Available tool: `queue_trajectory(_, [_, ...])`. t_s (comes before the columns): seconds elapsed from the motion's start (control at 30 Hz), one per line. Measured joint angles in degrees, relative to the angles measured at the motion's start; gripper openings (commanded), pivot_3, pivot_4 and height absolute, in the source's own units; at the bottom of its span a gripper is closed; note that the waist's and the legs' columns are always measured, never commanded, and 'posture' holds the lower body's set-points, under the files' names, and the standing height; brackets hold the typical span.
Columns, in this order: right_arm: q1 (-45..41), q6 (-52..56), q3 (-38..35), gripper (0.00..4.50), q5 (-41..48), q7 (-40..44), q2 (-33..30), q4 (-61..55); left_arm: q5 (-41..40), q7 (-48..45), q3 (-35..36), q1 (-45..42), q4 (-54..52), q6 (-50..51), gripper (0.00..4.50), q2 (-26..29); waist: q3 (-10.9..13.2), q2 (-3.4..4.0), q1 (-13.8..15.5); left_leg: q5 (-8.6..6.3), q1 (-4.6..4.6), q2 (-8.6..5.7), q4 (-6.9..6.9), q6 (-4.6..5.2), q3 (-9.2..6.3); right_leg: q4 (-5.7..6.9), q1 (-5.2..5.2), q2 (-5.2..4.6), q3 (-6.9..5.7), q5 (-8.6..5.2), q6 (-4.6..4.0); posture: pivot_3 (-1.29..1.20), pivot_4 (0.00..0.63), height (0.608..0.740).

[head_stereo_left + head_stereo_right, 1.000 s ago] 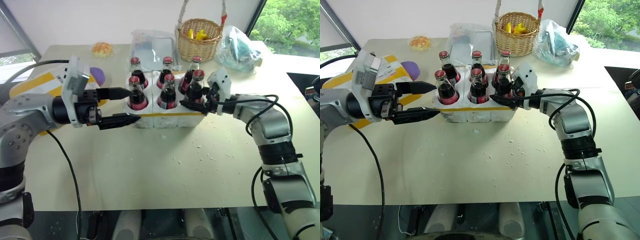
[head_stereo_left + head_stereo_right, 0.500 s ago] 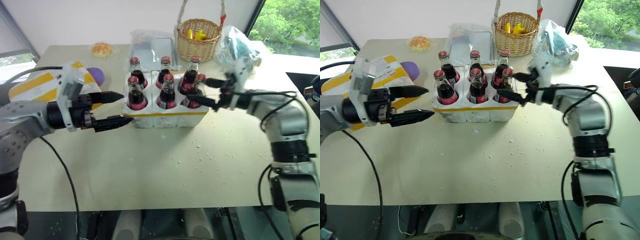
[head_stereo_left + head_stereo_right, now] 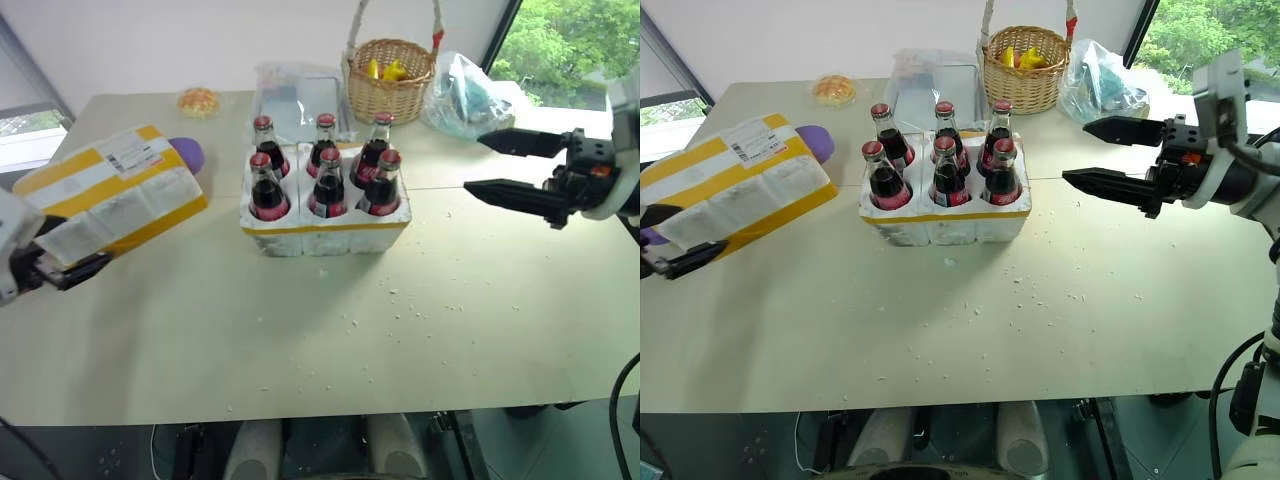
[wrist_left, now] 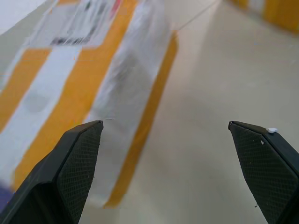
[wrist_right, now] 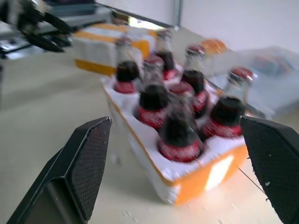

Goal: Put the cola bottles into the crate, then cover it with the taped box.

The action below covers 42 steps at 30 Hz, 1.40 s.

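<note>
Six cola bottles [image 3: 327, 185] with red caps stand upright in the wells of the white crate [image 3: 325, 238] at the table's middle. The taped box [image 3: 110, 195], white with broad yellow bands and a label on top, lies to the crate's left. My left gripper [image 3: 700, 232] is open at the box's near left end. In the left wrist view the box [image 4: 107, 93] lies just ahead of its spread fingers [image 4: 79, 158]. My right gripper [image 3: 473, 163] is open and empty, hanging above the table well to the right of the crate.
A wicker basket [image 3: 392, 80], a clear plastic bag [image 3: 465, 95], a clear container [image 3: 300, 85] and a bun [image 3: 198, 100] stand along the table's far side. A purple object [image 3: 188, 152] lies behind the box. White crumbs [image 3: 400, 295] dot the table in front of the crate.
Both grippers left the crate. The left one swung far left to the taped box's end. The right one drew back to the right and rose. The front right bottle sank a little deeper into its well; the other bottles stayed put.
</note>
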Motion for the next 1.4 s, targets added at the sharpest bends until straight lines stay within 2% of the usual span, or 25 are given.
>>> queue_trajectory(0.1, [0.00, -0.32, 0.06, 4.43, 1.39, -1.52, 1.58, -3.57, 10.61, 4.13, -0.35, 2.52, 8.89, -11.89, 4.50, 0.59, -0.02, -0.03, 0.18, 0.00, -0.09, 0.01, -0.04, 0.00, 0.04, -0.06, -0.08, -0.01, 0.00, 0.00, -0.01, 0.00, 0.150, 0.737])
queue_trajectory(0.33, [-1.52, -0.19, 0.66, 4.43, 3.78, -3.72, 3.35, -3.96, 24.82, 15.82, -5.17, 1.58, 26.29, -28.18, 4.50, 1.99, -0.03, -0.04, 1.24, -0.01, -0.10, 0.02, -0.12, -0.01, 0.10, -0.10, -0.15, -0.04, 0.00, 0.03, -0.02, 0.00, 0.150, 0.737])
queue_trajectory(0.47, [-2.93, 0.04, 0.87, 4.43, 5.01, -4.17, 3.28, -3.96, 28.85, 21.78, -11.36, -5.11, 36.48, -34.89, 4.50, 1.91, -0.04, -0.06, 1.84, -0.01, -0.13, 0.03, -0.10, -0.01, 0.10, -0.07, -0.16, -0.04, -0.01, 0.04, -0.01, 0.00, 0.150, 0.737])
queue_trajectory(0.6, [-3.85, 0.05, 1.41, 4.43, 5.24, -4.15, 2.98, -3.81, 35.25, 31.82, -20.04, -14.88, 46.25, -42.88, 4.50, 0.49, -0.11, -0.18, 1.92, 0.00, -0.13, -0.01, -0.03, -0.01, 0.11, -0.06, -0.09, -0.07, -0.01, 0.19, 0.23, 0.00, 0.150, 0.737])
queue_trajectory(0.93, [-6.72, 0.98, 2.31, 4.43, 5.32, -3.80, -0.02, -2.82, 43.21, 47.16, -33.42, -30.22, 64.52, -50.02, 4.50, -4.20, -0.16, -0.26, 1.56, 0.00, -0.08, 0.00, 0.00, 0.00, 0.14, 0.13, -0.13, -0.02, -0.03, 0.26, 0.36, 0.00, 0.150, 0.737])
queue_trajectory(1.17, [-7.34, 1.56, 2.56, 4.43, 5.31, -3.55, -1.01, -2.58, 45.50, 50.30, -39.13, -38.01, 74.21, -51.65, 4.50, -4.51, -0.16, -0.27, 1.68, 0.00, -0.08, -0.01, 0.02, -0.01, 0.15, 0.12, -0.12, -0.02, -0.03, 0.28, 0.39, 0.00, 0.150, 0.737])
queue_trajectory(1.4, [-7.43, 1.91, 2.54, 4.43, 5.38, -4.33, -1.54, -2.71, 46.87, 51.21, -42.78, -44.47, 78.58, -51.78, 4.50, -4.75, -0.17, -0.29, 1.72, 0.00, -0.10, -0.01, 0.04, -0.01, 0.15, 0.13, -0.12, -0.02, -0.03, 0.28, 0.39, 0.00, 0.150, 0.737])
